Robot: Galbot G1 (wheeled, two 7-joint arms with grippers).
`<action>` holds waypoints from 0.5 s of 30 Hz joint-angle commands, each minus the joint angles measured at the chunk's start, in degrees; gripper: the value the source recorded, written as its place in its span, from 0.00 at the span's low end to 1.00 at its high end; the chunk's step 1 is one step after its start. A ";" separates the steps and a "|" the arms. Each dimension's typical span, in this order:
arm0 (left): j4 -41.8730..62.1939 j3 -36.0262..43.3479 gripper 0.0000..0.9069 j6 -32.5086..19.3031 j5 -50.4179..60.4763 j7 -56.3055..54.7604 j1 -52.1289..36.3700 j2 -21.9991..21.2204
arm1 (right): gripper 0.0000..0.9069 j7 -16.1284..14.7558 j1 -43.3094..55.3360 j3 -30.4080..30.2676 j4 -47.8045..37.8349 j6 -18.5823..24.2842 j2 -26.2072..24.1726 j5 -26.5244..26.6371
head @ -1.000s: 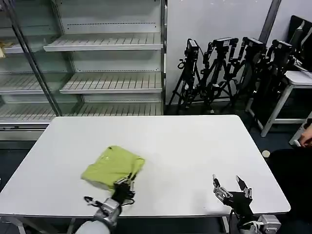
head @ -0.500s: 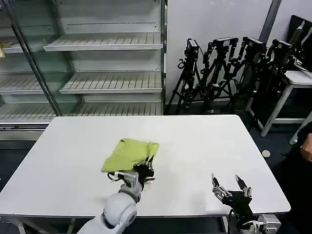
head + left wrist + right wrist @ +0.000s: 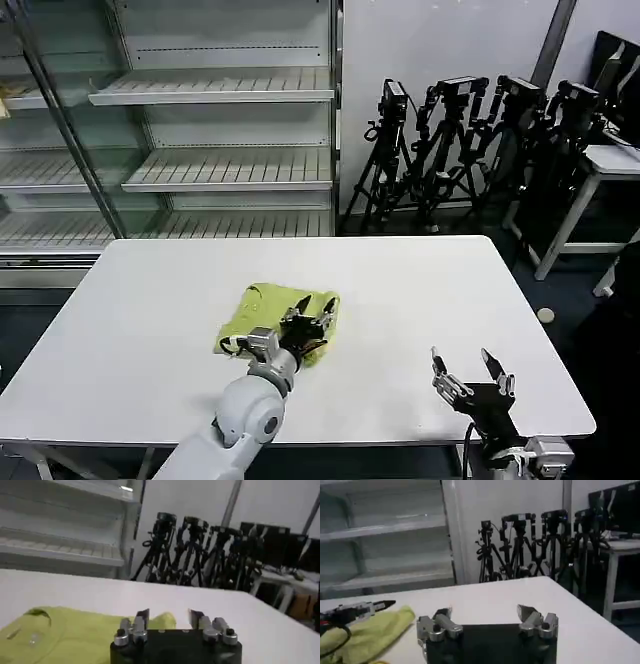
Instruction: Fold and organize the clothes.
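**Left gripper letting go over the folded shirt**

Hovering now with fingers spread apart: left gripper (image 3: 312, 318), poised just above the right-hand edge of the folded lime yellow-green soft fabric T-shirt (image 3: 262, 312), no cloth pinched between the jaws. Pinching the shirt's near corner a second ago, down at the front left of the white rectangular table (image 3: 420, 290); since then carried, shirt and all, toward the table's middle, then released. Lying flat as a compact bundle a little left of centre, well apart from every edge. Waiting near the front right edge, fingers spread wide and in much the same place as before: right gripper (image 3: 470, 380).

Showing from the left wrist: left gripper (image 3: 169, 622) with the gap between its two fingers empty, T-shirt (image 3: 65, 635) spreading beneath and to one side, collar fold visible. Showing from the right wrist: right gripper (image 3: 487, 617) parted over bare tabletop, T-shirt (image 3: 367, 632) lying farther off, the left arm's dark fingertip reaching over it.
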 commanded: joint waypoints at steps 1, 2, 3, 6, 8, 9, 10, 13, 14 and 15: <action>-14.96 -17.52 1.00 -4.90 10.26 2.23 16.16 7.53 | 1.00 -1.20 1.58 -2.23 -1.80 4.26 0.24 -10.92; -16.64 -20.19 1.00 -6.07 12.54 3.18 20.20 8.53 | 1.00 -1.15 1.73 -2.93 -2.23 5.78 0.41 -12.09; -18.19 -22.39 1.00 -7.16 13.73 3.92 22.40 9.10 | 1.00 -1.03 1.89 -3.33 -2.14 5.90 0.53 -12.58; -21.67 -30.17 1.00 -9.10 16.94 5.62 30.87 9.62 | 1.00 -0.62 2.95 -5.05 -2.09 6.03 1.51 -13.02; -22.90 -33.60 1.00 -9.11 17.10 6.00 33.86 8.79 | 1.00 -0.99 3.20 -6.19 -2.45 6.07 1.93 -14.03; -23.40 -34.65 1.00 -8.96 17.08 6.01 35.01 8.37 | 1.00 -1.03 3.16 -6.74 -2.64 5.93 2.03 -14.81; -23.52 -35.58 1.00 -8.90 17.17 6.10 35.51 8.00 | 1.00 -1.13 3.06 -7.11 -2.78 5.90 2.08 -15.30; -24.72 -37.70 1.00 -8.53 20.63 7.24 38.31 6.48 | 1.00 -1.63 3.24 -7.88 -3.29 6.31 1.97 -16.78; -25.03 -37.99 1.00 -8.31 20.91 7.63 38.79 6.30 | 1.00 -1.68 3.37 -7.91 -3.41 6.35 1.86 -16.79; -25.61 -38.59 1.00 -8.52 22.31 8.77 40.05 5.91 | 1.00 -1.67 4.04 -8.09 -3.72 6.29 1.60 -16.53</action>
